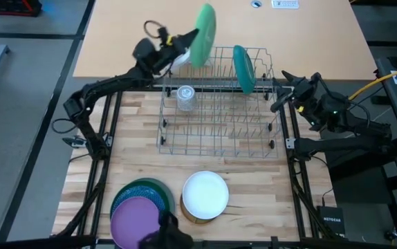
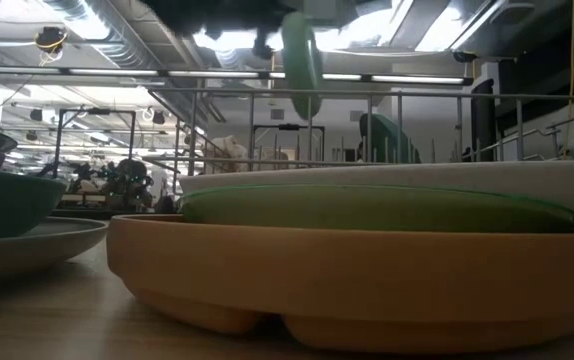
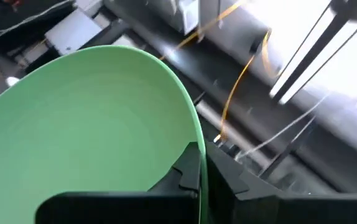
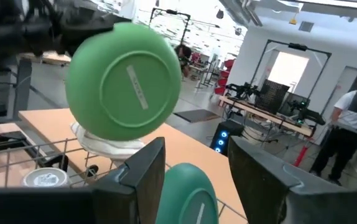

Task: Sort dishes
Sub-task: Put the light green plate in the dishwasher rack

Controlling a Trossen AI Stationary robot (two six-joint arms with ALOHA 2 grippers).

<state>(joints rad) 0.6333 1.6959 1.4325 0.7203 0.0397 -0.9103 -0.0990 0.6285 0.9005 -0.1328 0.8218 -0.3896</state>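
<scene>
High view: left gripper (image 1: 185, 43) holds a green plate (image 1: 205, 36) on edge above the wire rack (image 1: 219, 104), jaws clamped on its rim; a teal plate (image 1: 243, 68) stands in the rack, stacked dishes (image 1: 143, 207) wait on the bench (image 1: 136, 124). Right wrist view: right gripper (image 4: 194, 171), jaws apart, waits beside the rack.

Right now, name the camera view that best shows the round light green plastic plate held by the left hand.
Right wrist view: the round light green plastic plate shows its whole underside. High and low views show it edge-on; left wrist view crops it.
</scene>
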